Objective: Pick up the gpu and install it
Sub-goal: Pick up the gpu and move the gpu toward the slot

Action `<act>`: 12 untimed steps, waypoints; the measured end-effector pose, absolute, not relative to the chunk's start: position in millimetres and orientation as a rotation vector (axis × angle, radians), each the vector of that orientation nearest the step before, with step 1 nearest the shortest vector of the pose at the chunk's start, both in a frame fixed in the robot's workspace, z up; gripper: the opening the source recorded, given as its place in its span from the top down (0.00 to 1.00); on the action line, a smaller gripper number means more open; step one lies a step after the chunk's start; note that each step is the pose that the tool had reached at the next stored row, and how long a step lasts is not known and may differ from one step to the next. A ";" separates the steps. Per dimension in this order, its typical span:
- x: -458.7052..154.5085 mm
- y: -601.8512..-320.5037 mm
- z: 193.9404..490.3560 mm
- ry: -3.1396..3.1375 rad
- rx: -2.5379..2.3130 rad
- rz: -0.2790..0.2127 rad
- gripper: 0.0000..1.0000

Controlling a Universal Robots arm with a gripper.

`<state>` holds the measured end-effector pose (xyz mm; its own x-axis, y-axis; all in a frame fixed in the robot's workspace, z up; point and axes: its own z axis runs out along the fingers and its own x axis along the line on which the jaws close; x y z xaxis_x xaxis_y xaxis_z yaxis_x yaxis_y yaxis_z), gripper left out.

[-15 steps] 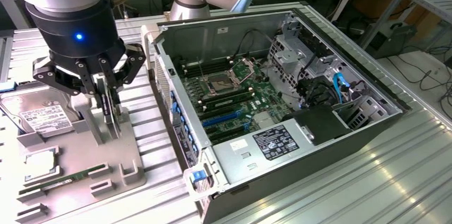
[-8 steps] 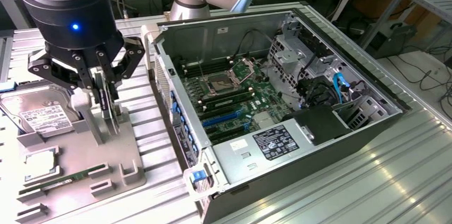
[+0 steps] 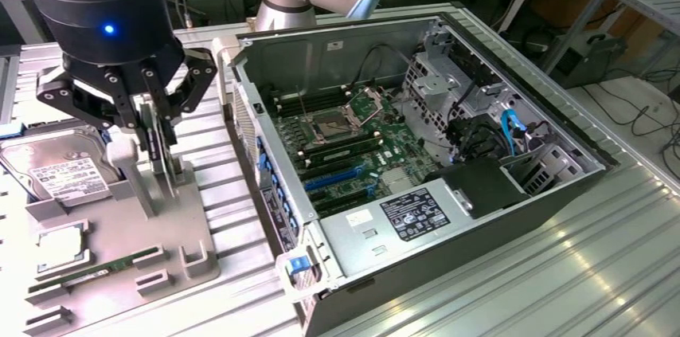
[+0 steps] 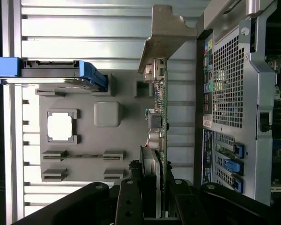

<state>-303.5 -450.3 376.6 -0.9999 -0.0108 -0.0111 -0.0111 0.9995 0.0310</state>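
The pick-up is under way and the install has not begun. The claw (image 3: pixel 158 142) stands over the grey tray (image 3: pixel 202 229), partly closed, with the gpu (image 3: pixel 159 158) between its jaws. In the wrist view the claw (image 4: pixel 152 204) has its black fingers (image 4: pixel 129 201) set against the card's two faces, so I judge it has hold of the gpu. The card sits directly below the claw, upright and edge-on, with its lower edge in or just above the slotted stand (image 3: pixel 159 190); whether it has left the slot I cannot tell. The open computer case (image 3: pixel 318 42) lies beside the claw, and its blue expansion slots (image 3: pixel 334 179) hold no card, so carrying and seating remain. On the claw's other side a hard drive (image 3: pixel 59 170) rests in the tray, and a RAM stick (image 3: pixel 101 265) lies further along it. The gpu (image 4: pixel 158 117) reads as a thin dark slab with a green board edge, small silver connectors along it and a silver metal end bracket (image 4: pixel 166 35) at the end far from the claw.
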 end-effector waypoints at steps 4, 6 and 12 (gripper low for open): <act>-303.5 -450.3 382.6 3.131 -0.017 0.049 0.72; -303.5 -450.3 384.9 3.131 -0.017 0.049 0.72; -303.5 -450.3 394.0 3.132 -0.017 0.049 0.72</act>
